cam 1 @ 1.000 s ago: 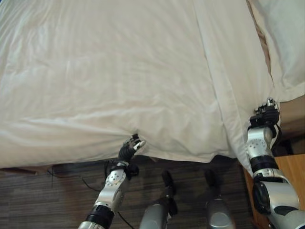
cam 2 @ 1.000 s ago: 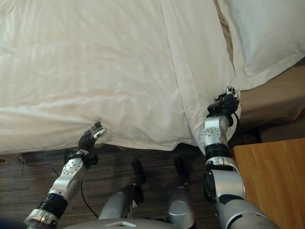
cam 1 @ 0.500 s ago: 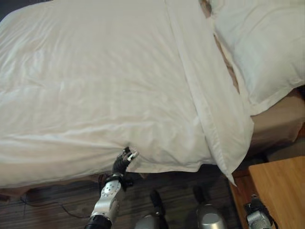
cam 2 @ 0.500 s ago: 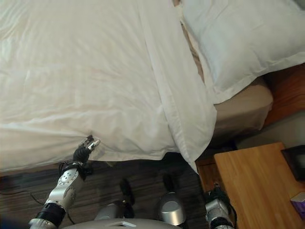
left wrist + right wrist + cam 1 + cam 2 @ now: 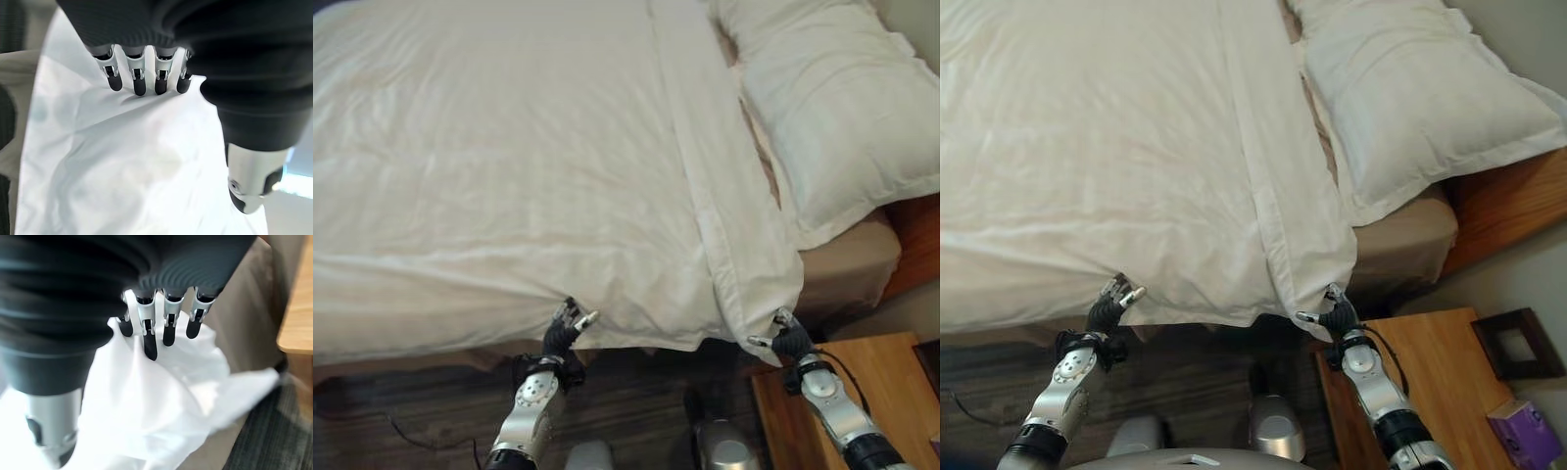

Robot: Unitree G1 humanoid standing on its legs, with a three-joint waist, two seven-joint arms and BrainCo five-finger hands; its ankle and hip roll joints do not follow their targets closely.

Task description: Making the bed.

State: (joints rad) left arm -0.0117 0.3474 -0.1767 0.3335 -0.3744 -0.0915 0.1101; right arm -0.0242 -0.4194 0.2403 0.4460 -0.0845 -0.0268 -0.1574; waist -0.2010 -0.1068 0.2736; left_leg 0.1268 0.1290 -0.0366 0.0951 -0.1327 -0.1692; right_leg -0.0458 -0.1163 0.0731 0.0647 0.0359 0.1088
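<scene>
**Both hands at the duvet's near edge**

A white duvet (image 5: 509, 166) is lying spread across the bed (image 5: 1410, 240), faintly striped and mostly smooth, with soft creases running toward its near edge, which is hanging over the side of the mattress. Along its pillow end a folded band (image 5: 705, 176) is running from the far side of the bed to the near corner, where it is drooping in a point. A white pillow (image 5: 1420, 93) is resting just beside that band, at the head of the bed.

The left hand (image 5: 565, 328) is reaching up under the overhanging edge, its fingers (image 5: 137, 81) spread against the cloth and its thumb (image 5: 252, 183) standing apart; it is not gripping the duvet. The right hand (image 5: 1335, 315) is at the drooping corner, its fingers (image 5: 149, 340) spread against a bunched white fold, so it too is not grasping the duvet.

The head views are taking in a wooden nightstand (image 5: 1430, 372) by the right arm, carrying a dark picture frame (image 5: 1518, 343) and a purple box (image 5: 1528, 431). The right wrist view is adding the tan mattress side (image 5: 254, 298) behind the gathered cloth, and the cloth's loose tip hanging over dark floor (image 5: 274, 440).
</scene>
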